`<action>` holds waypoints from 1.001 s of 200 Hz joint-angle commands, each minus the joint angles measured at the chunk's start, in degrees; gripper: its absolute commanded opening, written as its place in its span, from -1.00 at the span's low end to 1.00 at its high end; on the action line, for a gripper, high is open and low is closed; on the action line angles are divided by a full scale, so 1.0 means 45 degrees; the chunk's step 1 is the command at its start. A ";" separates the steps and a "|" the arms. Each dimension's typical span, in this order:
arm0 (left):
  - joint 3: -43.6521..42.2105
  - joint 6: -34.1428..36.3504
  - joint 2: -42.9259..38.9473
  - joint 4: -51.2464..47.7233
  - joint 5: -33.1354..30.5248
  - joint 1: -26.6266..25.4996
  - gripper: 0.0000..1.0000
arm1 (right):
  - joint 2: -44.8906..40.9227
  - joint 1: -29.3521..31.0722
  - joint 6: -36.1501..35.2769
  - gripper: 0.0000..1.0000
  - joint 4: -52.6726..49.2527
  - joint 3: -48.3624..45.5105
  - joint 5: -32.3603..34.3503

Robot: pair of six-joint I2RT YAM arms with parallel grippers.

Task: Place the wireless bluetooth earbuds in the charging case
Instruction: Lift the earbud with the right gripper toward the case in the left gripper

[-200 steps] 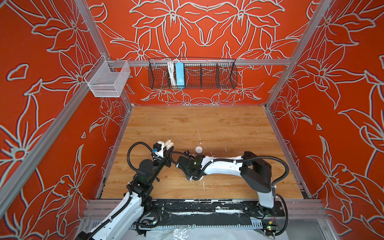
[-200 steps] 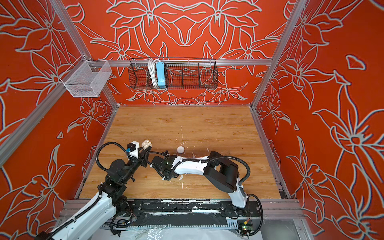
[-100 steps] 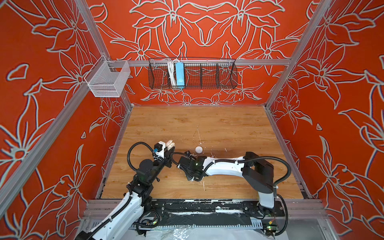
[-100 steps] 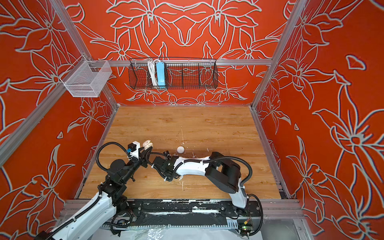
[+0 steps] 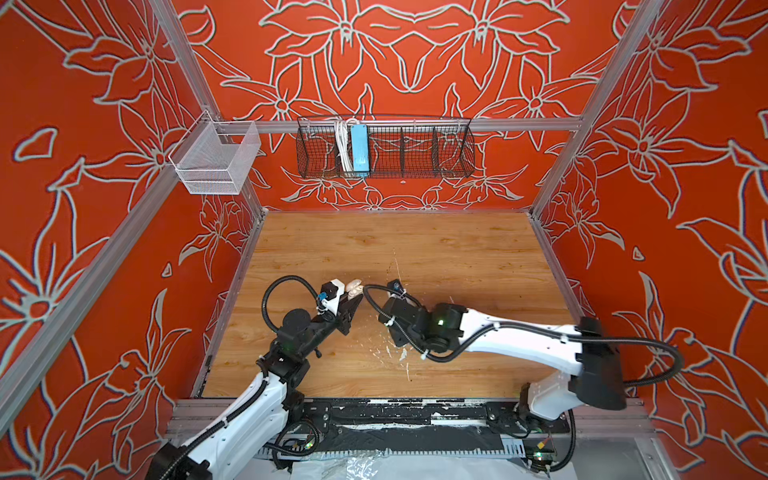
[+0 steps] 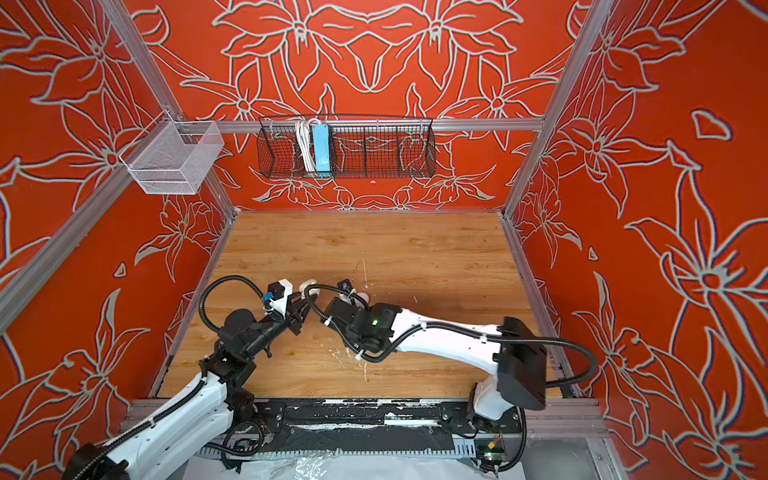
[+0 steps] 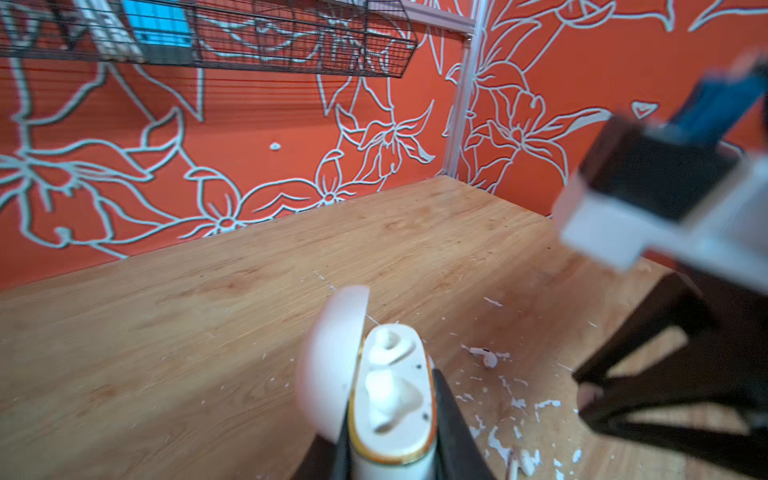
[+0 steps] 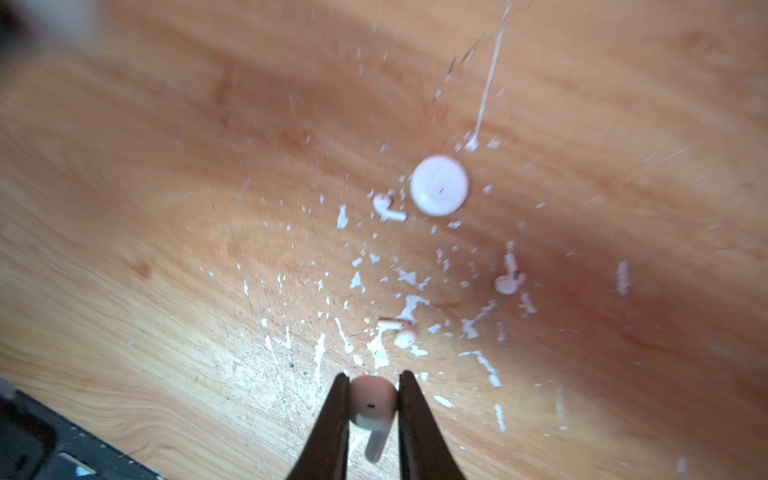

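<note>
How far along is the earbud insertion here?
Done: the case is open, clamped in the left end effector; both sockets look empty. In hand: the right end effector grips one earbud, not yet at the case. Left: seating it and a second; three loose earbuds lie on the table near a closed round case.

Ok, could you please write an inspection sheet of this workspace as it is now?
surface: scratched wooden tabletop, with white paint flecks.
job's things: open white charging case, both wells empty; three tiny glossy white stemmed earbuds loose on the wood.
clutter: closed round white case, beside one loose earbud.
claws: left claw shut on the charging case; right claw shut on a fourth earbud.
cables: black ribbed hoses loop beside both arms.
surroundings: orange floral walls; black wire basket and white mesh basket on the rails.
</note>
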 commanded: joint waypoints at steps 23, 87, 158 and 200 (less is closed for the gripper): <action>0.0510 0.0565 0.0656 0.0583 0.1585 -0.0237 -1.00 | -0.3173 -0.0063 -0.3589 -0.58 0.1418 -0.0436 0.3760; 0.0817 0.1313 0.2785 0.2036 0.3779 -0.1276 -1.00 | -0.6407 -0.0058 -0.4639 -0.58 0.6595 -0.5329 0.3550; 0.0311 0.1849 0.2683 0.2841 0.2396 -0.2444 -1.00 | -0.8198 -0.0053 -0.5241 -0.58 0.8981 -0.7119 0.1062; -0.0009 0.1596 0.1965 0.2833 0.1193 -0.2444 -1.00 | -0.8161 0.0019 -0.5332 -0.58 1.0256 -0.7253 0.0700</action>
